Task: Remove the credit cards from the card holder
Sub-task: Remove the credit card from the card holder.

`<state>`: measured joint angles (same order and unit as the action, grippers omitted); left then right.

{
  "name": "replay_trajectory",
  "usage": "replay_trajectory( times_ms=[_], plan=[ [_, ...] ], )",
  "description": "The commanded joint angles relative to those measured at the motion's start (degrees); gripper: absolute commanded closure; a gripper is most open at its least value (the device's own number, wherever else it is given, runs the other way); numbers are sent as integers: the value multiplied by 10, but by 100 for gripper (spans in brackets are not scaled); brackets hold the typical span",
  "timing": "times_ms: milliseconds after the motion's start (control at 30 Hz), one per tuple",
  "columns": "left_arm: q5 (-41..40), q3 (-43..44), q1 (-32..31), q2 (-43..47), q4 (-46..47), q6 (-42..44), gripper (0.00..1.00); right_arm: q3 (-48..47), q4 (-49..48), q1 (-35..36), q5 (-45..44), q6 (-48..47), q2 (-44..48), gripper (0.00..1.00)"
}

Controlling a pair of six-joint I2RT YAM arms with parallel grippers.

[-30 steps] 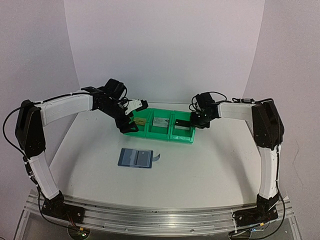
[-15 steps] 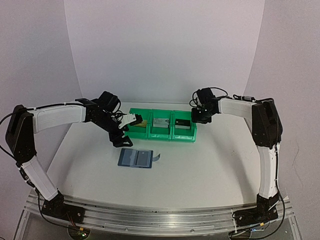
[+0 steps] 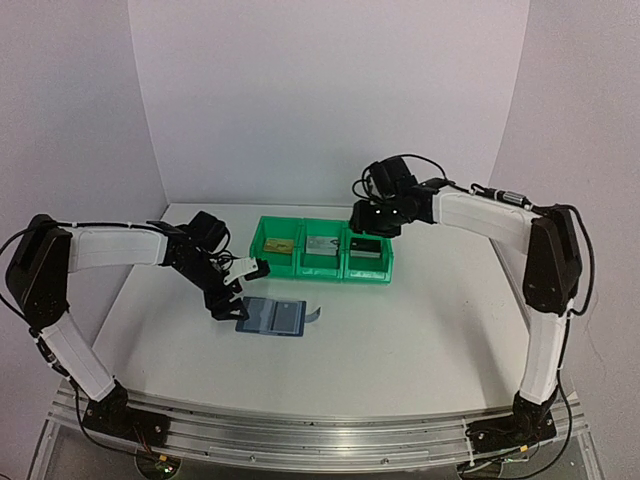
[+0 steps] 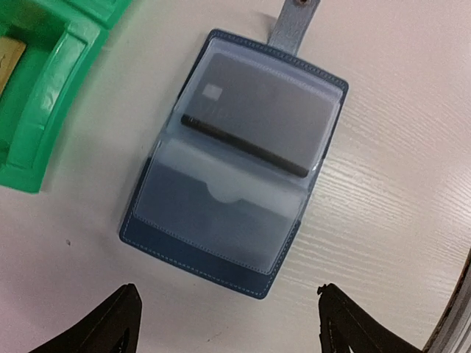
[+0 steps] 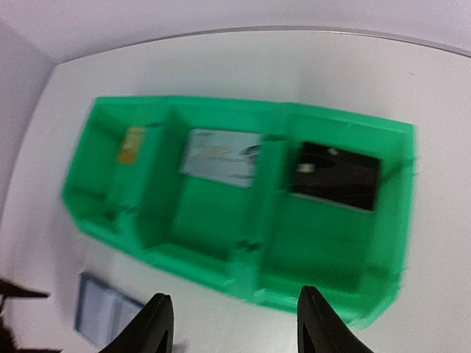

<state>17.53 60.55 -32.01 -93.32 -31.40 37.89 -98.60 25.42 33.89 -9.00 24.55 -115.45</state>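
The blue card holder (image 3: 273, 317) lies open on the table, its tab to the right. In the left wrist view the card holder (image 4: 232, 158) shows a dark grey card (image 4: 257, 110) inside its far clear pocket; the near pocket looks empty. A gold card (image 3: 281, 244), a silver card (image 3: 322, 243) and a black card (image 3: 366, 245) lie one each in the green bins (image 3: 320, 268). My left gripper (image 3: 238, 290) is open and empty, hovering at the holder's left edge (image 4: 228, 331). My right gripper (image 3: 372, 222) is open and empty above the bins (image 5: 235, 327).
The three joined green bins (image 5: 243, 250) stand behind the holder, and their left corner (image 4: 44, 110) is close to my left gripper. White walls close in the table at the back and both sides.
My left gripper has moved from over the left bin down and forward to the card holder's left edge. My right gripper has drawn up and to the left, away from the right bin.
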Motion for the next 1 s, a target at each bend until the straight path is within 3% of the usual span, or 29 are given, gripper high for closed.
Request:
replay_trajectory(
  times_ms=[0,100,200,300,433,967],
  plan=[
    [17,3,38,-11,10,7,18,23,-7,116,45,82,21,48],
    [33,41,52,-45,-12,-31,21,30,-22,157,69,129,-7,58],
    [23,83,54,-85,-54,-152,23,27,-37,189,81,165,-39,65],
    [32,92,54,-101,-81,-303,23,18,-42,208,85,193,-73,66],
    [47,54,54,-90,-44,-415,22,4,-46,214,75,197,-110,67],
    [45,16,55,-138,2,-459,36,-14,-46,228,44,190,-149,72]
  ],
)
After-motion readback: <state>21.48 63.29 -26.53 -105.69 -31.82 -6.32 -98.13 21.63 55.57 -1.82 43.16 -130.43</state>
